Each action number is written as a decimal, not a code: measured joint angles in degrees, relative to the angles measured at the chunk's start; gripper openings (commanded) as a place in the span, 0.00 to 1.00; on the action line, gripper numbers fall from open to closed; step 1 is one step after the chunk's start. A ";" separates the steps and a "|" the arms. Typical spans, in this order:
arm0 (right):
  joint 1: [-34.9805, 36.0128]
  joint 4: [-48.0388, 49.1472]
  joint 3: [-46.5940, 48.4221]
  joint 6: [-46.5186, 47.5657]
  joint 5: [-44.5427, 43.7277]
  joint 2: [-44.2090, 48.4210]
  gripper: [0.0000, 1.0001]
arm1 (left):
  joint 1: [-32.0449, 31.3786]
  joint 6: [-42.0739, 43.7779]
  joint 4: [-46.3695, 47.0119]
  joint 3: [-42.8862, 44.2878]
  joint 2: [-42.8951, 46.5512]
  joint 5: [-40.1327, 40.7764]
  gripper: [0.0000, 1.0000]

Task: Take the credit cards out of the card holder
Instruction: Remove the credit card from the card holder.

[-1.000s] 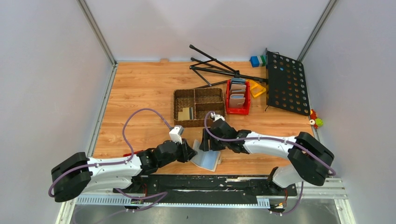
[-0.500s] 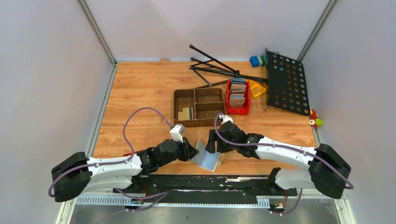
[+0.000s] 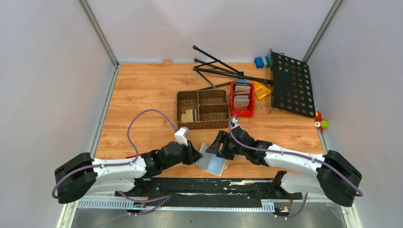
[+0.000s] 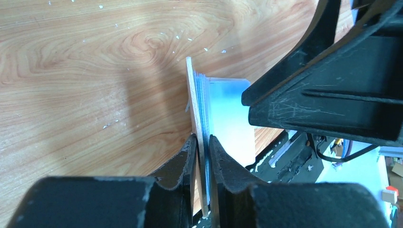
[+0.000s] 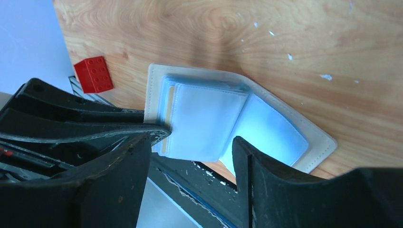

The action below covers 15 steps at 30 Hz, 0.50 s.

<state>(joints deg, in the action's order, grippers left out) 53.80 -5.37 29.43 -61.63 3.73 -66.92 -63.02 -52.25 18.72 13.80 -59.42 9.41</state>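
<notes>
The beige card holder lies open near the table's front edge, its pale blue-grey pockets facing up. My left gripper is shut on its left flap, which stands on edge between the jaws. My right gripper hovers open just above the pockets, with nothing between its fingers. A tan-gold card edge peeks from the left pocket stack. Other credit cards, tan and dark, lie in the woven basket.
The brown woven basket stands behind the grippers, a red bin of wallets to its right. A black folding stand and perforated black plate lie at the back right. A red brick sits by the left arm.
My right gripper has turned and risen slightly over the open card holder. My left gripper has tightened slightly on the flap.
</notes>
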 measured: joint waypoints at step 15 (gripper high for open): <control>-0.26 8.35 -3.67 -9.81 2.84 -5.62 0.62 | 0.00 0.13 0.04 0.20 -0.17 -0.37 0.06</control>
<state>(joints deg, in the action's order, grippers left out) 53.54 2.98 25.76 -71.44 6.57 -72.53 -63.02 -52.12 18.76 14.00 -59.59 9.04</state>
